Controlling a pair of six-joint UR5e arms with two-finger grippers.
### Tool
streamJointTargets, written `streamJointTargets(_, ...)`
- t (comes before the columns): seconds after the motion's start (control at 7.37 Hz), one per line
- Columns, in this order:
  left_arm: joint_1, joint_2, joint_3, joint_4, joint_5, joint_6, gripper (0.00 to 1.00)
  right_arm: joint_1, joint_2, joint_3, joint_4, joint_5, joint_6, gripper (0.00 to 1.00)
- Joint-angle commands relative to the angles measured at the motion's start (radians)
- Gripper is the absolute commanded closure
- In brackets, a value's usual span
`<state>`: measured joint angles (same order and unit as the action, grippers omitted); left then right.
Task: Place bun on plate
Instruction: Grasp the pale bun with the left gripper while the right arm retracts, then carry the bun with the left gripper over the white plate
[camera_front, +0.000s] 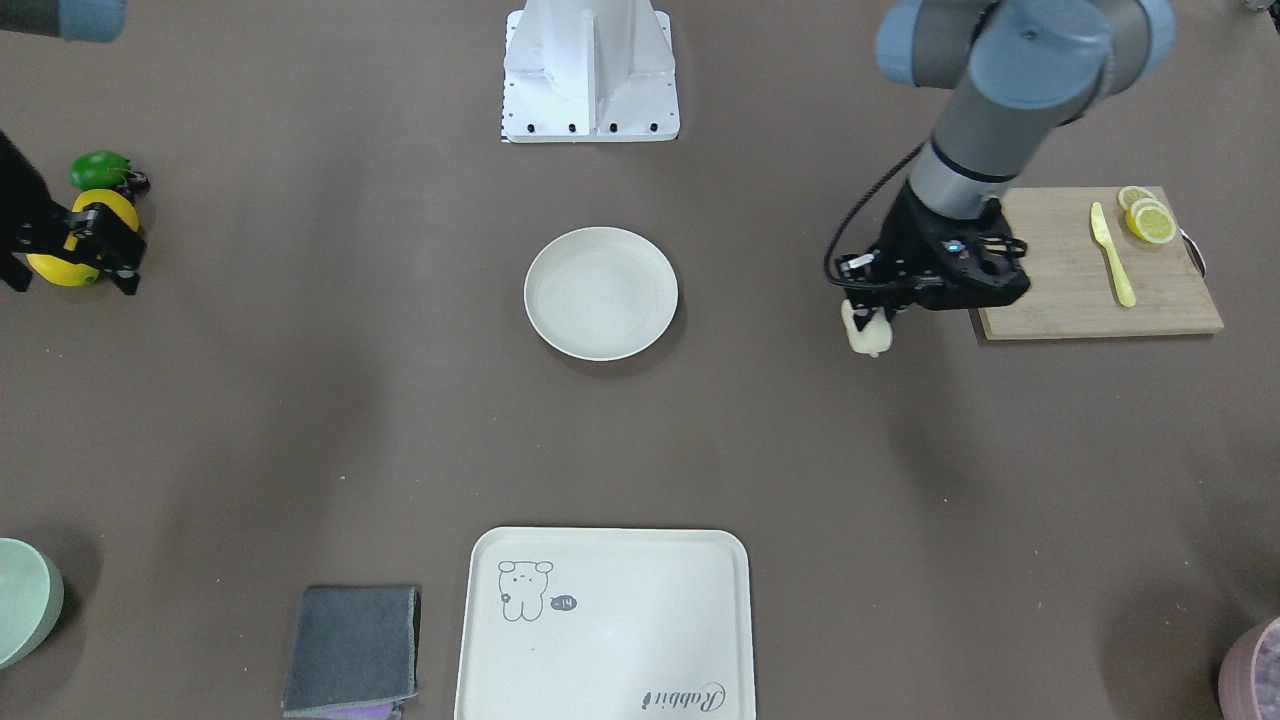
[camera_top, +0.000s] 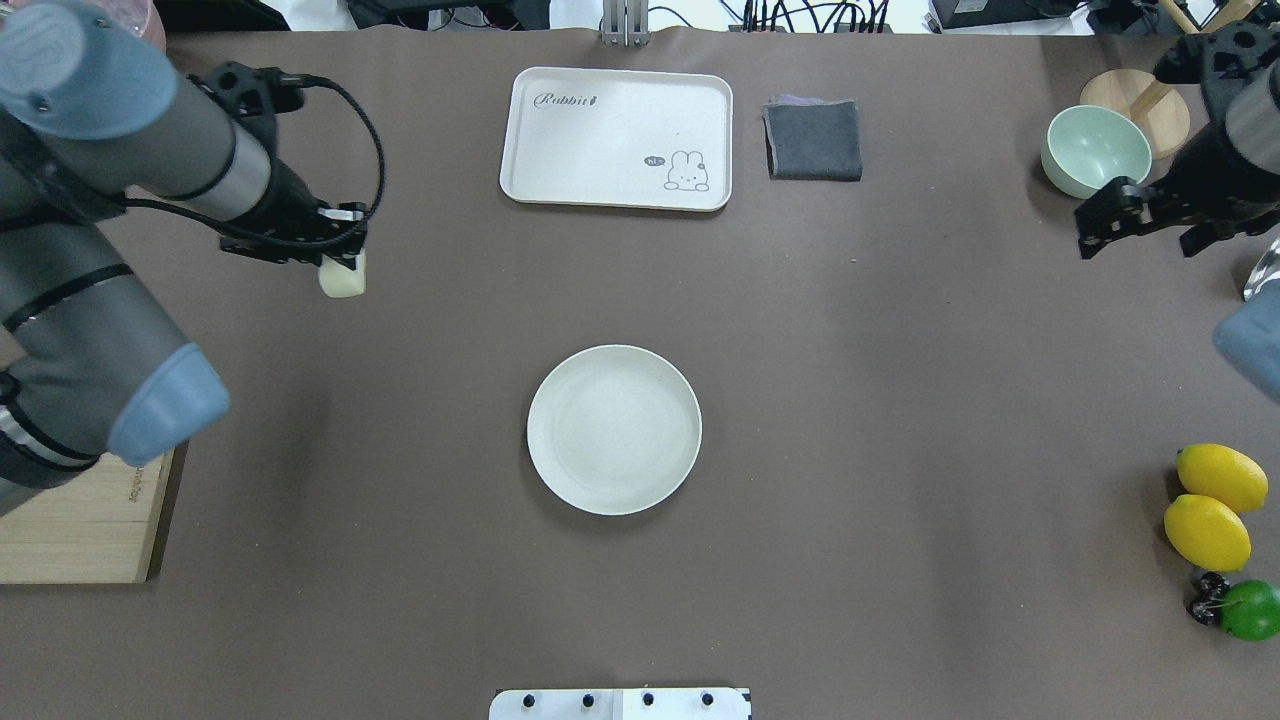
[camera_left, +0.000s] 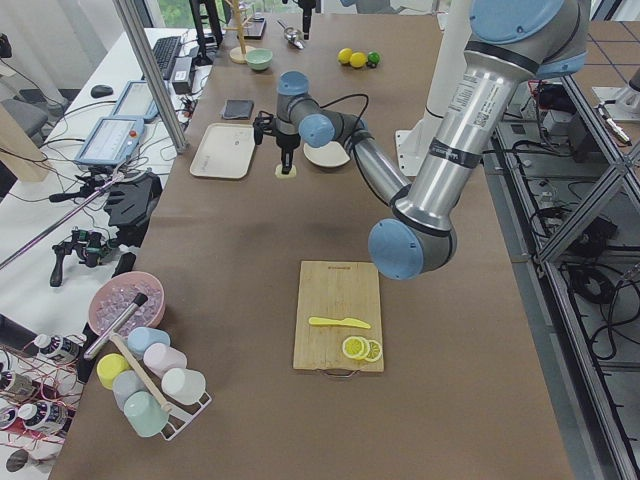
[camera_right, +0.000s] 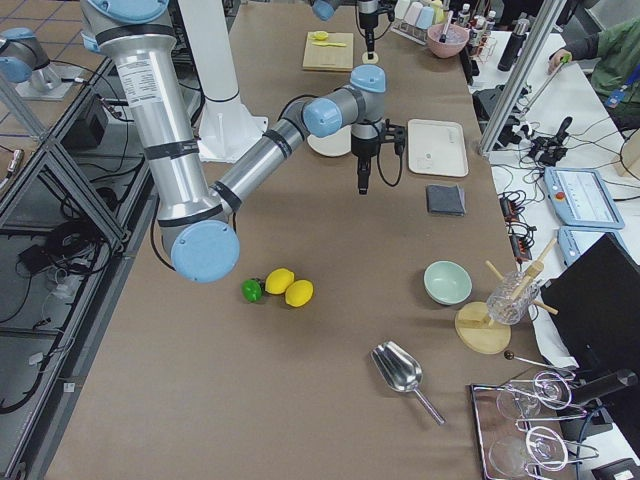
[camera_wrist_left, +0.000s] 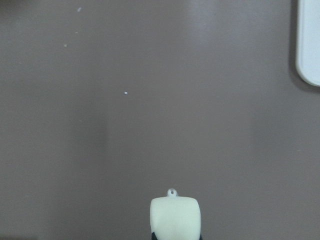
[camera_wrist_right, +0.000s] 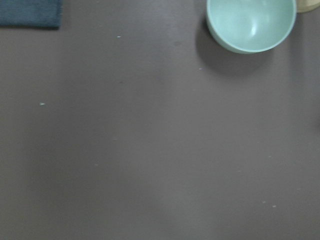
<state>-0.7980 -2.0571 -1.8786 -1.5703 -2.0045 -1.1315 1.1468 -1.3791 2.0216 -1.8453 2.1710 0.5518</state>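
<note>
**Bun held well apart from the plate**

We see the left gripper (camera_top: 341, 264) clamped on the bun (camera_top: 342, 282) towards the worktop's (camera_top: 900, 400) left edge. The plate (camera_top: 614, 430) sits mid-worktop. The right gripper (camera_top: 1140, 240) hangs spread apart near the right edge.

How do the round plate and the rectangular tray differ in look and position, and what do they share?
Shape: the plate is round; the tray is rectangular with rounded corners. Markings: the plate is plain; the tray carries a small animal drawing and a printed word. Position: the plate lies at the middle of the table; the tray lies near the edge opposite the robot. Both are cream-coloured, empty and lying flat.
</note>
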Motion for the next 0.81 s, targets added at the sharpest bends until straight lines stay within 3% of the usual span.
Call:
streamJointTargets(0.0,0.120,-0.133,0.033,0.026,0.061,-0.140,0.72,0.219,-0.063,-0.139,0.000,0.053,-0.369,0.00)
streamJointTargets(0.27,0.282,-0.184,0.079,0.024,0.209,-0.191,0.72,0.350,-0.087,-0.239,-0.002,0.075,-0.571,0.00)
streamJointTargets(0.41,0.345,-0.230,0.131,0.013,0.261,-0.233,0.72,0.388,-0.089,-0.289,0.001,0.157,-0.611,0.00)
streamJointTargets(0.68,0.420,-0.270,0.199,-0.049,0.329,-0.289,0.72,0.410,-0.107,-0.308,0.001,0.168,-0.658,0.00)
